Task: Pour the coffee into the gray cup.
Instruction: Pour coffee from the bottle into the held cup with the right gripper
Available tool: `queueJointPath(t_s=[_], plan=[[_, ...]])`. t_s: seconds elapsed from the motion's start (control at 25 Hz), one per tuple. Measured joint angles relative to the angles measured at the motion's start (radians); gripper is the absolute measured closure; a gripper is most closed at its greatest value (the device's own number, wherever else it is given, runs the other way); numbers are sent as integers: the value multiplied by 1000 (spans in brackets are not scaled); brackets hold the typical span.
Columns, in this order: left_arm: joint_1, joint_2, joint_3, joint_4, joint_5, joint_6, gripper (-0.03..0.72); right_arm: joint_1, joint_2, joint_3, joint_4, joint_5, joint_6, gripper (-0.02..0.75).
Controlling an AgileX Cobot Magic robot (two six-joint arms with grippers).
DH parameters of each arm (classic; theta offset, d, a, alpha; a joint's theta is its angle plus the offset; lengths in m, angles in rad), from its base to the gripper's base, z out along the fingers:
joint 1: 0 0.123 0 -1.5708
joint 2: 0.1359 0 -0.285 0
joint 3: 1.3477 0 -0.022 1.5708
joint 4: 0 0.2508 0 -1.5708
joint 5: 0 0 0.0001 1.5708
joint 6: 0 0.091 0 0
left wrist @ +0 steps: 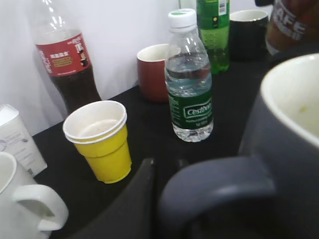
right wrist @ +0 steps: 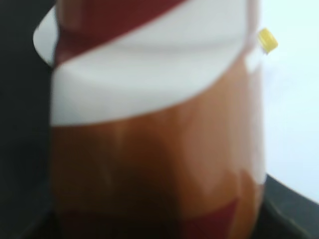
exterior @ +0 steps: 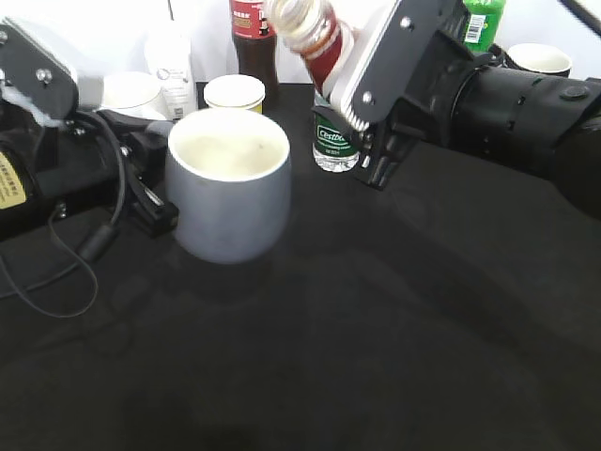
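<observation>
Gray matte ceramic cup [exterior: 228, 188] with a cream inside is nearest, raised over the black table [exterior: 376, 329], its loop handle held by the left gripper [left wrist: 149, 199]. Farther right, the right gripper [exterior: 362, 70] clasps the tilted red-labelled coffee bottle [exterior: 315, 33], raised before the green-labelled water bottle [exterior: 333, 143].

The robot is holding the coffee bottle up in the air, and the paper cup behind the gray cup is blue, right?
Not quite. The paper cup is yellow, not blue, as the left wrist view shows. The rest holds: the right gripper holds the coffee bottle up, and the paper cup stands behind the gray cup.
</observation>
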Motion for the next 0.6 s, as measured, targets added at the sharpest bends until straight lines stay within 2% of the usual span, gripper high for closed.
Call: queueJointPath(t_s=[0.2, 0.6], plan=[[0, 62, 1, 24, -94, -59, 619, 0, 0, 0, 0, -1, -226, 207], [-1, 82, 1, 98, -122, -60, 619, 0, 0, 0, 56, -68, -514, 208]])
